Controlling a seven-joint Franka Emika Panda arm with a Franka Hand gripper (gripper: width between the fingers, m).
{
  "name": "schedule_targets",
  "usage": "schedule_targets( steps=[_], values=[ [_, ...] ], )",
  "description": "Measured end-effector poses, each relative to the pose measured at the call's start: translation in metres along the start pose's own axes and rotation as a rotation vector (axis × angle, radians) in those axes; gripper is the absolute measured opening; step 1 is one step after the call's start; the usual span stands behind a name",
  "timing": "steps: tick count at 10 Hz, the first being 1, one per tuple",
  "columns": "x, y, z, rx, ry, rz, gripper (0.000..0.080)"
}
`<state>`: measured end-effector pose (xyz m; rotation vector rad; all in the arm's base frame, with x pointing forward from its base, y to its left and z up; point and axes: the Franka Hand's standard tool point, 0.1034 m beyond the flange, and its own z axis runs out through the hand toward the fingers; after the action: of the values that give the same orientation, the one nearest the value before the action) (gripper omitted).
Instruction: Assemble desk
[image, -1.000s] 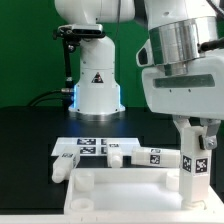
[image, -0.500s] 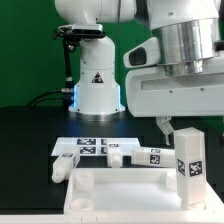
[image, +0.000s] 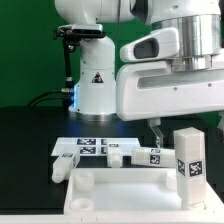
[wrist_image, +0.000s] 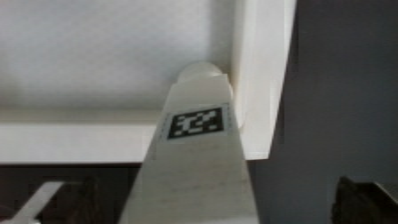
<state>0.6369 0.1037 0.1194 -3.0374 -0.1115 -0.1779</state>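
The desk's white tabletop (image: 118, 196) lies at the front with its round corner sockets facing up. One white square-bar leg (image: 188, 160) with a tag sticker stands upright in the corner socket on the exterior view's right. My gripper (image: 186, 122) hovers just above the leg's top, open and not touching it. In the wrist view the leg (wrist_image: 199, 150) runs down to the tabletop rim (wrist_image: 267, 80). The dark fingertips (wrist_image: 43, 203) stand well clear on either side of it. Three more loose legs (image: 133, 154) (image: 63, 165) lie behind the tabletop.
The marker board (image: 84, 146) lies flat on the black table behind the loose legs. The white robot base (image: 97, 90) with a triangle sticker stands at the back, and a cable runs along the exterior view's left of it.
The jaws have opened and let go of the upright leg. The leg now stands alone in its socket.
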Motion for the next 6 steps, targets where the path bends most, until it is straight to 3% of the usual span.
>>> schedule_targets(
  steps=[1, 2, 4, 5, 6],
  values=[
    [0.0016, -0.0017, 0.0005, -0.004, 0.002, -0.096, 0.0648],
    [0.0011, -0.0025, 0.0009, 0.001, 0.001, -0.029, 0.0648],
    [0.0011, -0.0028, 0.0010, 0.004, 0.001, 0.039, 0.0394],
    [0.0010, -0.0038, 0.0011, 0.008, 0.001, 0.120, 0.0394],
    [0.0008, -0.0030, 0.0012, 0.007, 0.001, 0.176, 0.0284]
  ],
)
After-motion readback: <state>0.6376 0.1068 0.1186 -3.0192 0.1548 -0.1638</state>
